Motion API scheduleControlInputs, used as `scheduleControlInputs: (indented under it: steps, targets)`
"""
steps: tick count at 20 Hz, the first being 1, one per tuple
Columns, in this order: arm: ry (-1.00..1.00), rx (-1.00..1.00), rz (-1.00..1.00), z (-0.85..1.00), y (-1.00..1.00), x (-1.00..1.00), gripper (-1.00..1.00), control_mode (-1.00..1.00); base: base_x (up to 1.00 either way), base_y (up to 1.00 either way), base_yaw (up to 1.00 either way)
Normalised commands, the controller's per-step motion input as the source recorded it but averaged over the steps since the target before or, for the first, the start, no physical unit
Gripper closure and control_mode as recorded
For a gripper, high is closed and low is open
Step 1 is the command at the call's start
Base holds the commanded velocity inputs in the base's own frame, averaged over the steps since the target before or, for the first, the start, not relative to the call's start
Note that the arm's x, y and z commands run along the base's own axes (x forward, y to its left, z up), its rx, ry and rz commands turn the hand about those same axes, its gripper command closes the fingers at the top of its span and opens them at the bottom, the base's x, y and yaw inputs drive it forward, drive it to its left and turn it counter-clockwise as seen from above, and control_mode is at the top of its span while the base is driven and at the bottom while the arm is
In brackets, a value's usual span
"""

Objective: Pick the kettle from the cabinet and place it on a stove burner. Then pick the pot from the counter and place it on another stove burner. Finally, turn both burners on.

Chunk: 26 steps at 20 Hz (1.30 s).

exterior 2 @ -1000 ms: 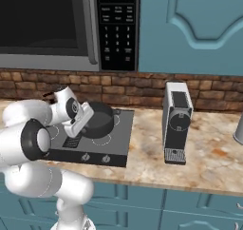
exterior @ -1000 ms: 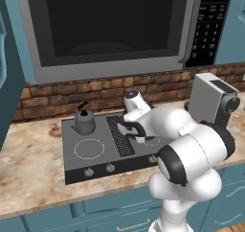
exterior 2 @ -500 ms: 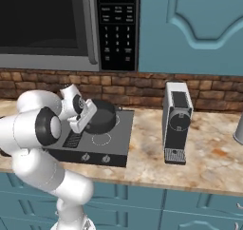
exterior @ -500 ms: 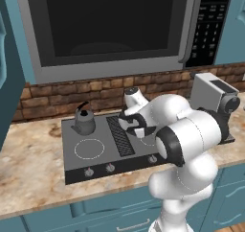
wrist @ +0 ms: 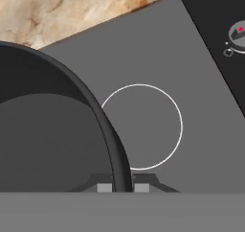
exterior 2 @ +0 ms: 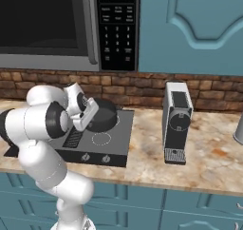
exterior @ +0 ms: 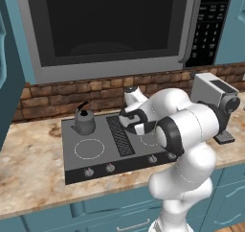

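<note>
My gripper (wrist: 122, 188) is shut on the rim of the dark-grey pot (wrist: 43, 130), with one fingertip on each side of the wall. In the right base view the pot (exterior 2: 102, 115) hangs from the gripper (exterior 2: 90, 112) over the right half of the cooktop (exterior 2: 121, 138), just behind the front right burner (exterior 2: 101, 138). That white burner circle (wrist: 143, 125) lies below the rim in the hand view. The kettle (exterior: 84, 122) stands on the back left burner. The front left burner (exterior: 89, 148) is bare. The arm hides most of the pot in the left base view.
Small round knobs (exterior: 110, 167) line the cooktop's front strip, and one knob (wrist: 238, 34) is in the hand view. A coffee machine (exterior 2: 176, 122) stands on the marbled counter (exterior 2: 204, 162) to the right. A microwave (exterior: 110, 25) hangs above the stove.
The arm's elbow has risen and swung in over the stove. The gripper has carried the pot a little to the right above the cooktop. The kettle has not moved.
</note>
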Motion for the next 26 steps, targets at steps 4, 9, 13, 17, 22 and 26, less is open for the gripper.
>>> scheduleControlInputs:
  steps: [4,9,13,17,22,26]
  targets:
    - [0.00,0.00,0.00,0.00,0.00,0.27,1.00,-1.00,0.00,0.00,0.00]
    - [0.00,0.00,0.00,0.00,0.00,0.22,1.00,-1.00,0.00,0.00,0.00]
    - [0.00,0.00,0.00,-0.02,0.00,0.20,1.00,-1.00,0.00,0.00,0.00]
    - [0.00,0.00,0.00,-0.04,0.00,0.19,1.00,-1.00,0.00,0.00,0.00]
    - [0.00,0.00,0.00,-0.10,-0.01,0.17,1.00,-1.00,0.00,0.00,0.00]
    - [0.00,0.00,0.00,-0.20,-0.07,0.08,1.00,-1.00,0.00,0.00,0.00]
